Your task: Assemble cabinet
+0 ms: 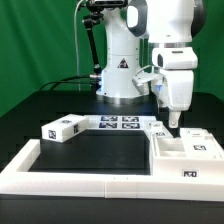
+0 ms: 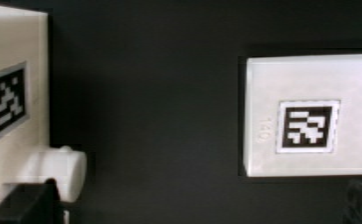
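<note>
The cabinet parts are white plastic with black-and-white tags. The hollow box (image 1: 168, 152) lies at the exterior view's right, with a tagged panel (image 1: 200, 142) beside it and a small tagged block (image 1: 156, 127) behind. Another tagged block (image 1: 62, 128) lies at the left. My gripper (image 1: 172, 121) hangs above the right-hand parts, pointing down. In the wrist view my gripper (image 2: 196, 208) is open and empty over the black table. One dark finger (image 2: 27, 205) shows beside a tagged white part (image 2: 14, 100) with a round knob (image 2: 62, 162). A tagged white panel (image 2: 311, 118) lies on the other side.
The marker board (image 1: 118, 123) lies flat at the back middle of the table. A long low white rail (image 1: 80, 176) edges the table's front and left. The robot's base (image 1: 120, 70) stands behind the board, against a green backdrop.
</note>
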Controlling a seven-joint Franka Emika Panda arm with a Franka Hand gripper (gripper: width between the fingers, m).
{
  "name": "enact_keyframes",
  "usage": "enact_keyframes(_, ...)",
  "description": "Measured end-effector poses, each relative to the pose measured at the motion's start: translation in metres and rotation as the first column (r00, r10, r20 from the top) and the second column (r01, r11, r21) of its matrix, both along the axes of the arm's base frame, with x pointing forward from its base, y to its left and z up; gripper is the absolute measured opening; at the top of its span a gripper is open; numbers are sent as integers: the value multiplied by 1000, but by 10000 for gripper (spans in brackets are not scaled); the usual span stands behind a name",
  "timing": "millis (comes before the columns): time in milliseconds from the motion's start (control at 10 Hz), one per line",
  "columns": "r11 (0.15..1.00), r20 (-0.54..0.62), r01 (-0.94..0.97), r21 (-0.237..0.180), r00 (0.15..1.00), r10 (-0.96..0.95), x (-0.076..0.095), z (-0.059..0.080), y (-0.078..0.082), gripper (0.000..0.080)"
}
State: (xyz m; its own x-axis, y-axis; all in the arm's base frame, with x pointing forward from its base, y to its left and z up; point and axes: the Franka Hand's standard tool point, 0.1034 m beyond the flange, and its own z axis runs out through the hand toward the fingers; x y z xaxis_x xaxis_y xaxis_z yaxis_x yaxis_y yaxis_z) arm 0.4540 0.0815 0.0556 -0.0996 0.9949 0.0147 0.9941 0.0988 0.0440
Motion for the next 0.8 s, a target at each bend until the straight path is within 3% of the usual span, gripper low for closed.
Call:
enact_keyframes(200,1000,4,-9,7,1000,8,-4,-6,-6,797)
enact_keyframes(500,1000,-8,-14,14,1000,14,-29,-15,-12,797)
enact_keyframes(800,1000,-20,6,25,1000,-5,-44,-25,-21,797)
